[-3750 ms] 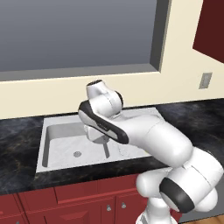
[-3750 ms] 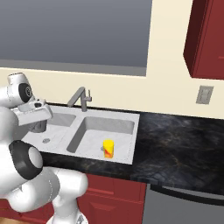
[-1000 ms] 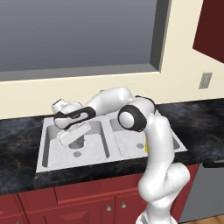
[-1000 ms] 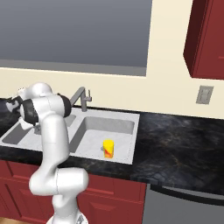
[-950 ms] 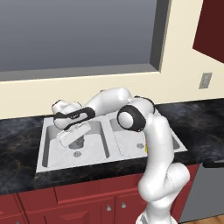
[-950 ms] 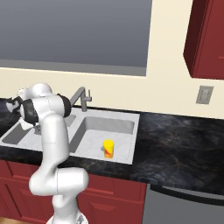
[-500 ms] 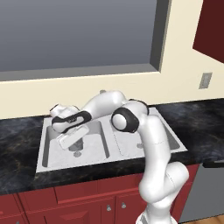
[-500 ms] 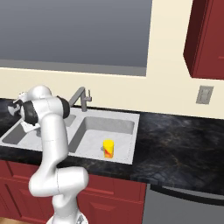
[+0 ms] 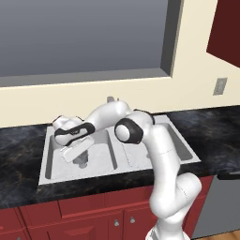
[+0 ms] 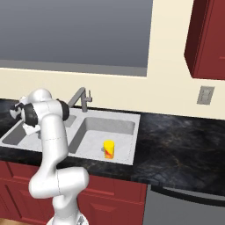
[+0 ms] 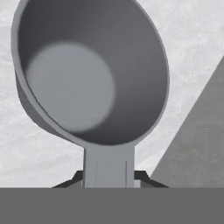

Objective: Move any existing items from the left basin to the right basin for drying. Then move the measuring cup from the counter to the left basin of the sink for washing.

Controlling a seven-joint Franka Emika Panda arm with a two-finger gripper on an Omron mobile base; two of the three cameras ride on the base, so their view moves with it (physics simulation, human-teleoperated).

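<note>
Over the last second the claw [image 11: 108, 181], pinching the measuring cup [image 11: 89, 70] by its handle, has lowered into the left basin [image 9: 56, 161]. Release remains; yellow cup [image 10: 108, 149] already right.

The measuring cup [image 11: 89, 70] hangs over the left basin [image 9: 56, 161], its handle between the gripper [image 11: 108, 175] fingers. The yellow cup [image 10: 108, 149] stands in the right basin [image 10: 125, 125], faucet [image 10: 80, 97] behind the divider.

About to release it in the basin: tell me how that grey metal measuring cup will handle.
The grey metal measuring cup looks rigid, likely keeping shape. Its round bowl and long flat handle suggest lopsided weight; it may tip handleward. Smooth metal could slip in the claw.
</note>
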